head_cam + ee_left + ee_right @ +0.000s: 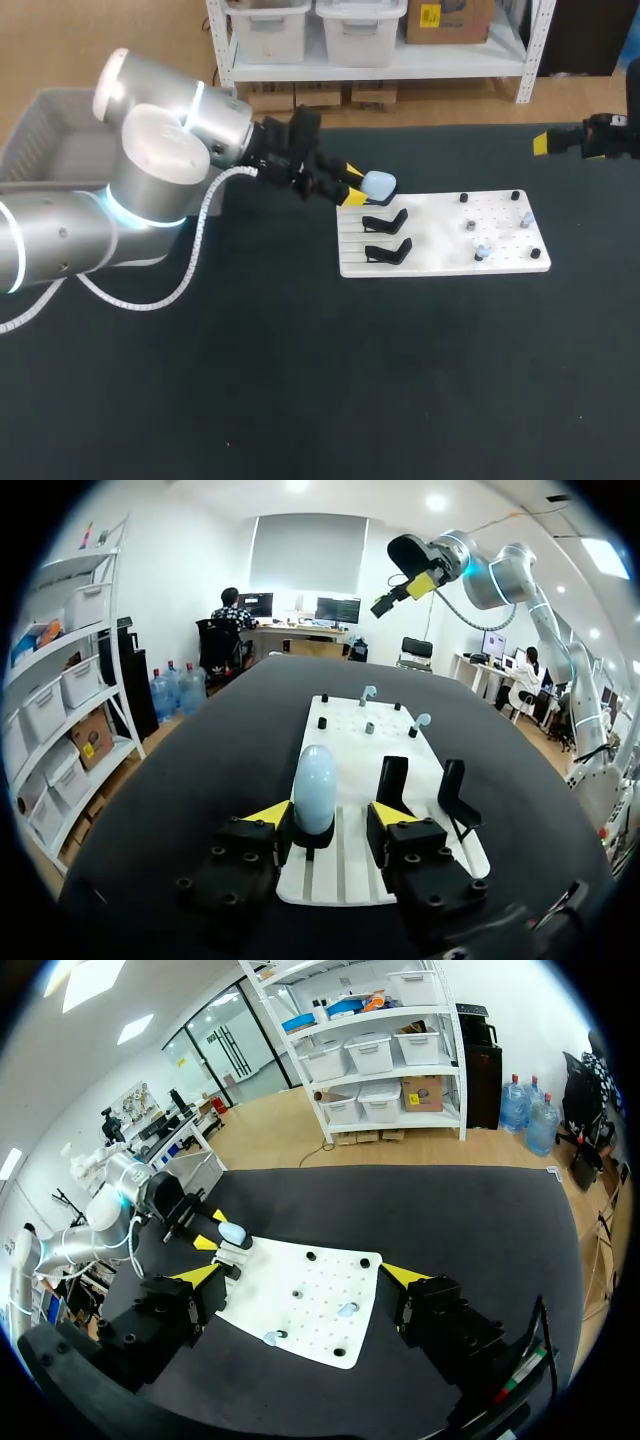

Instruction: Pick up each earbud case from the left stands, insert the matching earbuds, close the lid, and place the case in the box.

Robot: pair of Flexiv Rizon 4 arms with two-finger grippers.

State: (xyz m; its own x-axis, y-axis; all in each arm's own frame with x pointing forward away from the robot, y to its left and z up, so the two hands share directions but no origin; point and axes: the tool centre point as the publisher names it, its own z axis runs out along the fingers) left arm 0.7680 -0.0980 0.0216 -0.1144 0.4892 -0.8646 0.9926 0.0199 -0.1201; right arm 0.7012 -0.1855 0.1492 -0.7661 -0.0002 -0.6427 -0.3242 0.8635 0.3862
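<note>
Black counter [300,380] carries a white board [440,262]. My left jaws stand open around the pale blue earbud case [314,785], which sits upright on the end stand of the board's row. It is close against one yellow fingertip [270,813], with a gap to the other. Two black stands [386,220] sit just beside it. Small earbuds [482,250] perch on pegs at the board's other end. My right jaws hang wide open near the counter's far right corner, well apart from the board. A grey box [25,140] sits at the left.
</note>
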